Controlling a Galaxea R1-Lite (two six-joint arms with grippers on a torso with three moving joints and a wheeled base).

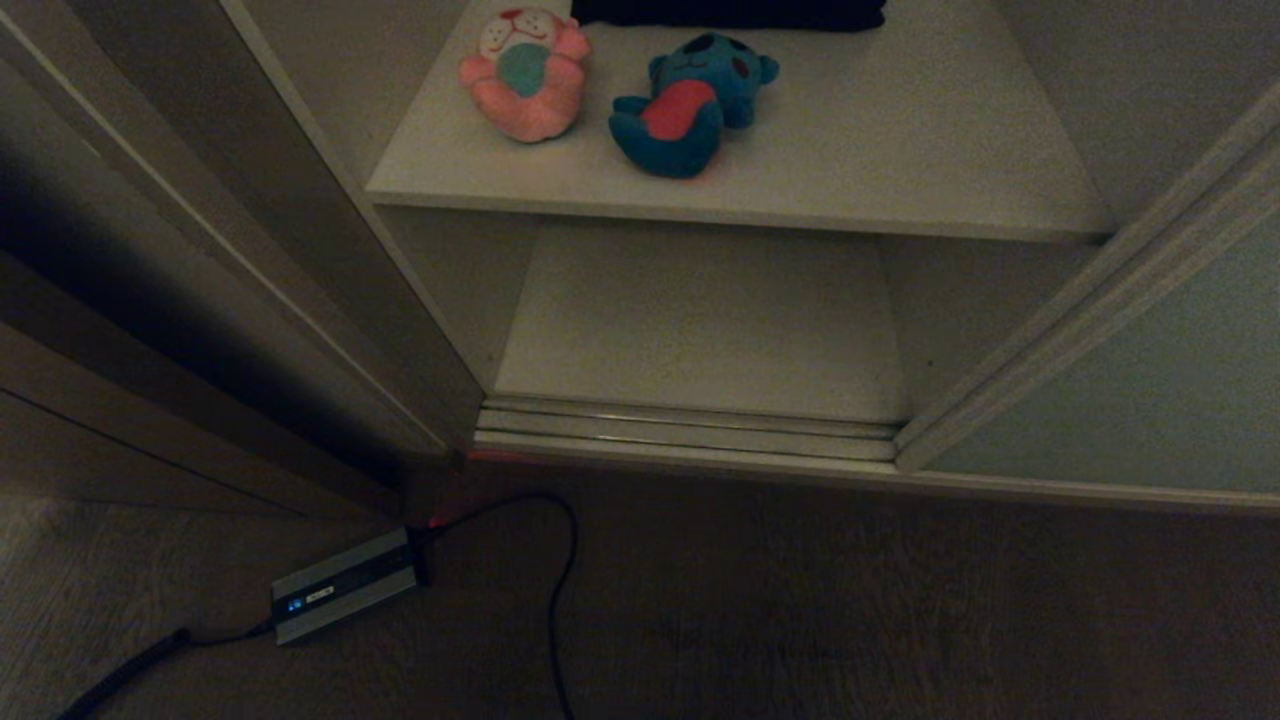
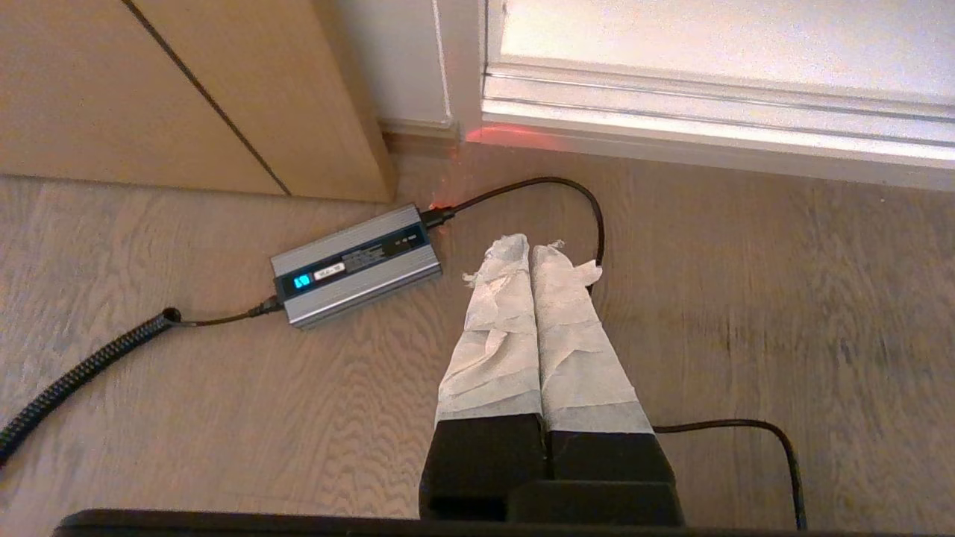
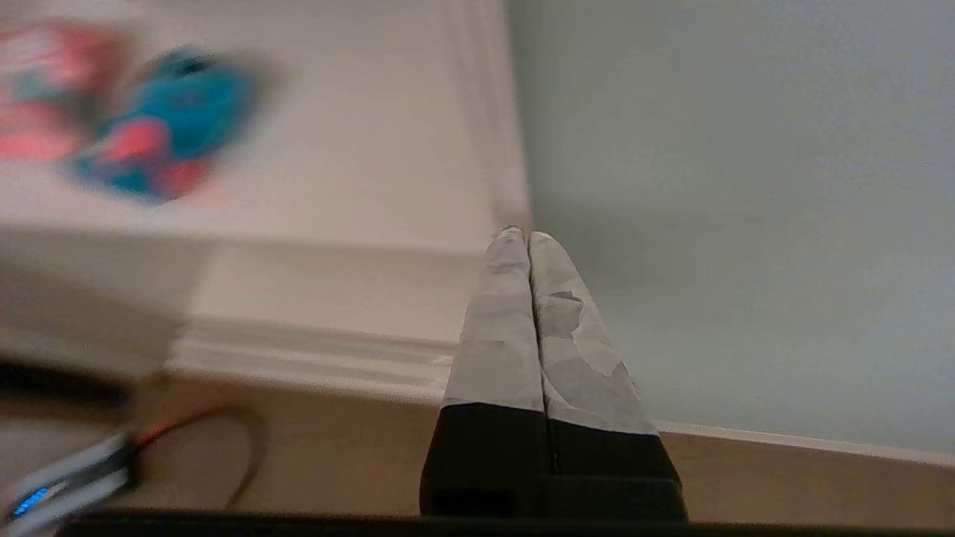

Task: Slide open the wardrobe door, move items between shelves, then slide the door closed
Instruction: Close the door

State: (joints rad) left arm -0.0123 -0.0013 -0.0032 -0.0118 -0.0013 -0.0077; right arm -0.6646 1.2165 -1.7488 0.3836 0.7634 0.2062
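Two plush toys (image 1: 610, 95) on shelf (image 1: 900, 150), dark cloth (image 1: 730, 14) cut off

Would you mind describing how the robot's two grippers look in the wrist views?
Both look alike. The left gripper and the right gripper each have two long tapering fingers wrapped in crinkled pale tape, frayed at the tips, above black bases. No markings or arm cables show.

The sliding wardrobe door (image 1: 1130, 380), pale grey-green, stands open at the right. 2 plush toys lie on the upper shelf (image 1: 900, 170) near its front-left corner: pink one (image 1: 527, 75), teal one (image 1: 690, 105) beside it.
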